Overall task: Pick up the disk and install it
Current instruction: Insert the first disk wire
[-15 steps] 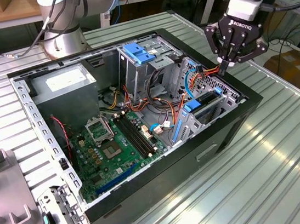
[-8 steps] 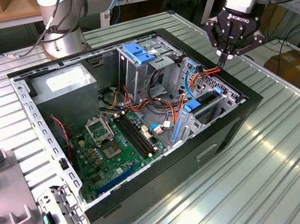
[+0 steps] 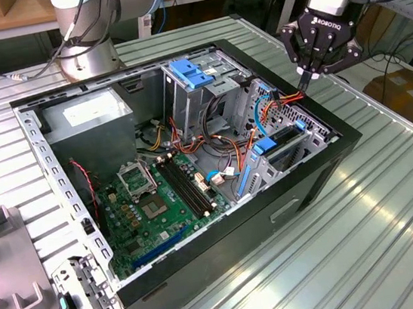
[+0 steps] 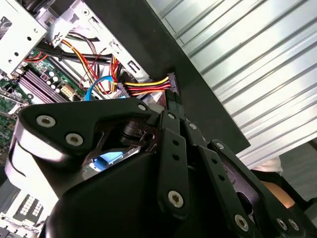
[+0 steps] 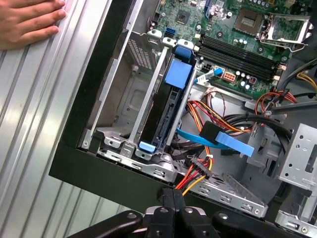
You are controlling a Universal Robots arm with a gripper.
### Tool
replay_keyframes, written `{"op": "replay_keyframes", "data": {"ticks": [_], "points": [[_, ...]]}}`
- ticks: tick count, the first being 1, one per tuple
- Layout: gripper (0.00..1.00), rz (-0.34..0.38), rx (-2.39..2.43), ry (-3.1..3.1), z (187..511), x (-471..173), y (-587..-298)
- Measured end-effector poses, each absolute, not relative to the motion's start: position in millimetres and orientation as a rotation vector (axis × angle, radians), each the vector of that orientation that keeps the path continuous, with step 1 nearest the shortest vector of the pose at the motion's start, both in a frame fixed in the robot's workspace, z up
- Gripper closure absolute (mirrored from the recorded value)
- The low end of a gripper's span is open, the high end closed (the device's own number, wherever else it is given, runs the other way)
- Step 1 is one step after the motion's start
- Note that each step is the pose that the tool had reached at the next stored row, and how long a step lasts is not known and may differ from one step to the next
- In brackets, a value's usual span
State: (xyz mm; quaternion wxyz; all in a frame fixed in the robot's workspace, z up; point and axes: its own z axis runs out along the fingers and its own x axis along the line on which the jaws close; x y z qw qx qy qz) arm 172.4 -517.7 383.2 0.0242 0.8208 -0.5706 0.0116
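Note:
The disk (image 5: pixel 167 106) stands on edge in the drive cage (image 5: pixel 119 141) at the corner of the open computer case (image 3: pixel 324 177), its blue rail (image 5: pixel 179 74) facing up; in the exterior view its blue rail (image 3: pixel 265 145) shows at the case's right end. My gripper (image 3: pixel 306 80) hangs over the case's right wall, just beside the cage. Its fingers (image 4: pixel 171 111) are shut on the black connector (image 4: pixel 172 79) of a red-yellow-black power cable (image 5: pixel 190 179), held over the case rim close to the disk's end.
A hand (image 5: pixel 27 22) rests flat on the ribbed table beside the case. Inside are a grey power supply box (image 3: pixel 91 120), the motherboard (image 3: pixel 151 200), a blue flat cable (image 5: pixel 225 141) and a blue bracket (image 3: pixel 192 72) on the upper cage. Loose metal parts (image 3: pixel 84 296) lie at the exterior view's left.

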Motion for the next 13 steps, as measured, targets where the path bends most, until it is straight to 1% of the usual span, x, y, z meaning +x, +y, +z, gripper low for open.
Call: {"op": "replay_keyframes", "data": {"ticks": [5,8,9,10,13], "points": [[0.89,0.039,2.565,-1.731,382.7,172.5,-517.6],[0.71,0.045,2.626,-1.641,381.9,172.4,-517.6],[0.71,0.046,2.642,-1.615,381.5,172.5,-517.6],[0.64,0.047,2.658,-1.59,381.1,172.5,-517.6],[0.64,0.052,2.723,-1.48,378.8,172.5,-517.7]]}}
